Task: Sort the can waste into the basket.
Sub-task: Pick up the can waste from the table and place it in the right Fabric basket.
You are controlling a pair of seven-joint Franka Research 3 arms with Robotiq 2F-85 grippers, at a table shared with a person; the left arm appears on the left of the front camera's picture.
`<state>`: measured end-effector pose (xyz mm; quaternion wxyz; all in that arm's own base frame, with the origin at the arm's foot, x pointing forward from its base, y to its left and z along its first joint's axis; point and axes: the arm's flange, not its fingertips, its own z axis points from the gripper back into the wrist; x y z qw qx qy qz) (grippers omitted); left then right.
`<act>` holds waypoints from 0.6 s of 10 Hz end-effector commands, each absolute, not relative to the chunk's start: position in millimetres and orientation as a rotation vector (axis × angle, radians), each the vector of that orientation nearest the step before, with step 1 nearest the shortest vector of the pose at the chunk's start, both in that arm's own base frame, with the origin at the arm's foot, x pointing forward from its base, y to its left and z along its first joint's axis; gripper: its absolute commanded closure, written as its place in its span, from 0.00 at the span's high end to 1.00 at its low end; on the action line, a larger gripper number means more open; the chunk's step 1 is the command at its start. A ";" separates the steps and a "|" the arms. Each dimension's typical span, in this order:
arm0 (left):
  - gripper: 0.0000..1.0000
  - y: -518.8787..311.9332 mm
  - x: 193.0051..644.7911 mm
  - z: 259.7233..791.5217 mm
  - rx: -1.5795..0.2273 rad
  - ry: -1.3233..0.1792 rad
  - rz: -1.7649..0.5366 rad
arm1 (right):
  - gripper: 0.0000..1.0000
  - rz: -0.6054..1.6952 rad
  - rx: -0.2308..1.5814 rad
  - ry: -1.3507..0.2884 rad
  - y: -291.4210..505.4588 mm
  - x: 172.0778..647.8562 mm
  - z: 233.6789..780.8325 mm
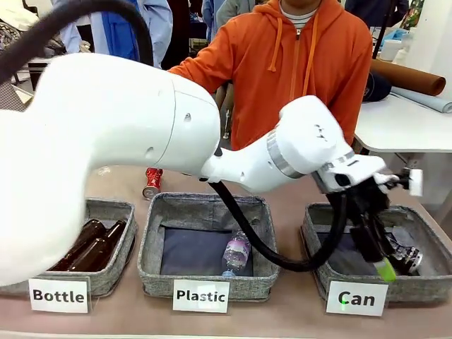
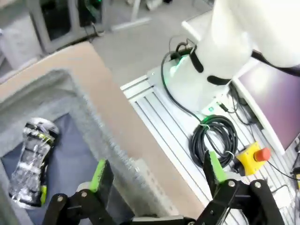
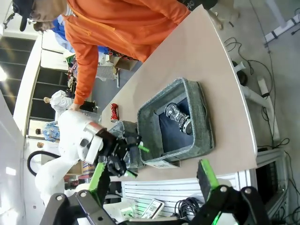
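White left arm (image 1: pixel 106 120) reaches from the left across to the right, with its gripper over the Can basket (image 1: pixel 424 293), the rightmost of three near-edge baskets. Person (image 1: pixel 282 63) in orange is at the far side. Plastic basket (image 1: pixel 152 279) is in the middle and Bottle basket (image 1: pixel 113 210) on the left; neither holds a can.

Silver can (image 1: pixel 406 258) lies inside the Can basket on the dark lining, so I judge the task about half done. Red can (image 1: pixel 152 182) sits on the table (image 1: pixel 116 187), far side, left of middle, behind the Plastic basket and well apart from the Can basket. That one is left to sort.

Left gripper (image 2: pixel 155 164) has its fingers wide with nothing between them. It is above the basket's wall and not touching the silver can. Right gripper (image 3: pixel 151 171) is also wide and empty, looking down on the table from off its right end.
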<state>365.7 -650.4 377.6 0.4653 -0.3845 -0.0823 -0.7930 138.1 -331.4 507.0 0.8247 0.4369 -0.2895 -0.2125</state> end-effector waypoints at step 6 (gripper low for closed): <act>1.00 -663.6 343.9 388.5 -0.873 -0.249 -1.959 | 1.00 -0.542 0.946 -0.648 -335.1 134.8 509.7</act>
